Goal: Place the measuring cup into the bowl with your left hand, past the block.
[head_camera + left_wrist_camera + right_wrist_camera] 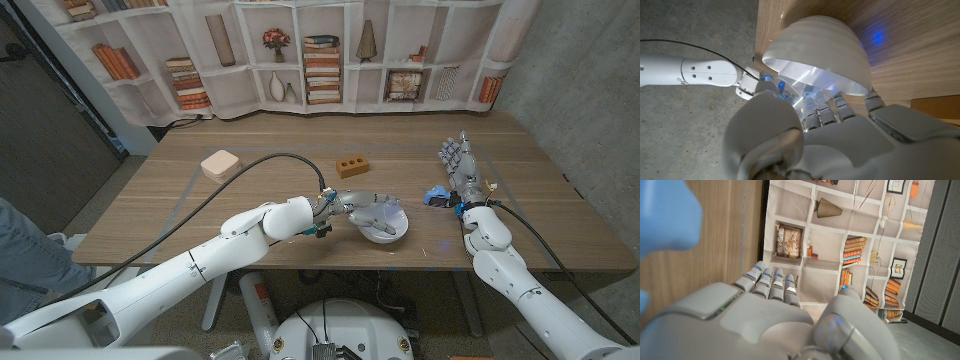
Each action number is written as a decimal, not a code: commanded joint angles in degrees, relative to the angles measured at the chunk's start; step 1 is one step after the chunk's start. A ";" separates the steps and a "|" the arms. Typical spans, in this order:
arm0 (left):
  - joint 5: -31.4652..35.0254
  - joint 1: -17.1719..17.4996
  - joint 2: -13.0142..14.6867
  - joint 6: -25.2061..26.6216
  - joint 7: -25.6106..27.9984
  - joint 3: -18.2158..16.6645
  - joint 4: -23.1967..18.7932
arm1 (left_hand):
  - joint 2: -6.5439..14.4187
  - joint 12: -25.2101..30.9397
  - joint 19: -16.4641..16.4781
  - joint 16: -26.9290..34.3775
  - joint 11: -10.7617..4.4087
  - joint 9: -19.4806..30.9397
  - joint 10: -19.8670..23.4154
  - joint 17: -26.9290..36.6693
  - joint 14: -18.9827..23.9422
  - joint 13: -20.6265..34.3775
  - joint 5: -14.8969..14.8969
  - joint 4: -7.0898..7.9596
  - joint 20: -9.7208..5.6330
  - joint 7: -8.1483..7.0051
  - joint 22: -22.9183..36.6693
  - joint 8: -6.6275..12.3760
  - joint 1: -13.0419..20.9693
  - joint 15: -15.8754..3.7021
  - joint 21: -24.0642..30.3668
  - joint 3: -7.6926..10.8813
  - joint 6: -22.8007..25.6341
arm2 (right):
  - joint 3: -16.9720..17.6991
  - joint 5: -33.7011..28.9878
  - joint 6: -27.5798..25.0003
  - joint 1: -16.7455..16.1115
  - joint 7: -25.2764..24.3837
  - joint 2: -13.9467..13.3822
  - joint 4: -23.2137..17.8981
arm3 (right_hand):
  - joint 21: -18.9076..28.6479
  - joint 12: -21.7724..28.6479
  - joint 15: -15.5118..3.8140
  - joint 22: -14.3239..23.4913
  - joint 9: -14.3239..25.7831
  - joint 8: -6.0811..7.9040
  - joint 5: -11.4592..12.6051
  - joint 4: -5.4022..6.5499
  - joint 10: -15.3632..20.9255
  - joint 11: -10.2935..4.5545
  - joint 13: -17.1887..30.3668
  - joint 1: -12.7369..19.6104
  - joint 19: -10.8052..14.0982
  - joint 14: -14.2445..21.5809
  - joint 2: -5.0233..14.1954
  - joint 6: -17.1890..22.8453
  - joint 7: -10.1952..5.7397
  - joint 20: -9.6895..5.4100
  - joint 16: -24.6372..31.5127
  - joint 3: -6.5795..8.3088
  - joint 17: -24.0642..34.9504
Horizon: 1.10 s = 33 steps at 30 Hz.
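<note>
Left arm reaching in from 7 o'clock across the table, forearm running toward 3 o'clock. Left hand hovering over the white bowl, fingers curling down into its opening. In the left wrist view, fingertips closing around a clear, glassy object at the bowl's mouth, seemingly the measuring cup; exact grip partly hidden by the palm. Bowl sitting near the table's front edge, at 5 o'clock from the orange block and well apart from it.

Right arm entering from 5 o'clock. Right hand standing on its edge, fingers extending straight toward 12 o'clock, pressed side by side, holding nothing. Small blue object lying just beside the right wrist at 9 o'clock.

Pink square pad resting at 9 o'clock from the block, well apart.
</note>
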 commanded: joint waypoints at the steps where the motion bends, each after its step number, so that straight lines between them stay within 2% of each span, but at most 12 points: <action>1: -0.22 -0.35 -0.09 -0.63 -0.07 -0.04 -0.07 | 0.11 -0.09 -0.53 -0.17 0.09 0.22 -1.02 0.10 -0.46 0.34 0.37 0.23 0.35 0.39 0.16 -0.15 -0.58 0.23 -0.07 -0.19 -1.12 | 0.29 -0.23 0.07 -0.22 -0.34 -0.41 -0.76 | -0.16 0.22 0.27 0.18 0.15 -0.02 -0.12 -0.04 0.40 0.08 0.16 -0.02 0.02 0.18 0.69 0.29 -0.14 0.25 -0.18 -0.20 0.16; 9: -0.22 -0.16 0.18 -0.72 -0.04 -0.25 -0.46 | -0.14 0.03 -0.90 -0.16 0.42 0.24 -2.39 0.11 -1.30 0.34 0.41 0.35 0.36 1.09 0.15 -0.17 -0.93 0.73 -0.03 -0.51 -2.95 | 0.34 -0.26 -0.20 -0.35 -0.43 -0.63 -1.25 | -0.17 0.22 0.29 0.18 0.15 0.00 -0.13 -0.07 0.41 0.12 0.16 -0.02 0.01 0.23 0.70 0.35 -0.09 0.28 -0.17 -0.24 0.16; 24: 0.31 0.64 0.94 -0.20 0.12 -0.79 -2.18 | -0.62 0.05 -2.05 -0.25 1.34 0.27 -5.17 0.14 -3.24 0.34 0.53 0.59 0.38 1.09 0.15 -0.10 -1.62 1.44 -0.17 -1.12 -5.78 | 0.31 -0.35 -0.42 -0.70 -0.49 -0.86 -1.78 | -0.20 0.21 0.30 0.18 0.15 -0.01 -0.14 -0.12 0.40 0.17 0.16 -0.02 -0.01 0.20 0.75 0.35 -0.12 0.28 -0.19 -0.31 0.16; 28: 0.59 0.95 1.30 0.24 0.08 -1.00 -3.02 | -0.73 0.08 -2.24 -0.21 2.01 0.28 -5.83 0.15 -3.60 0.33 0.58 0.65 0.38 1.29 0.15 -0.03 -1.80 1.60 -0.15 -1.28 -6.28 | 0.31 -0.35 -0.49 -0.83 -0.48 -0.95 -1.99 | -0.22 0.22 0.33 0.18 0.15 0.01 -0.14 -0.14 0.44 0.17 0.16 -0.01 -0.04 0.17 0.76 0.40 -0.19 0.28 -0.21 -0.32 0.16; 33: 0.95 1.96 2.24 0.69 0.84 -1.86 -4.61 | -0.82 0.16 -2.42 -0.19 2.07 0.28 -6.07 0.16 -3.82 0.33 0.60 0.69 0.38 1.38 0.16 0.06 -1.92 1.74 -0.16 -1.39 -6.47 | 0.37 -0.38 -0.64 -1.21 -0.65 -1.16 -2.48 | -0.22 0.21 0.26 0.18 0.15 -0.02 -0.15 -0.16 0.43 0.13 0.16 -0.01 -0.04 0.14 0.79 0.36 -0.17 0.29 -0.22 -0.35 0.16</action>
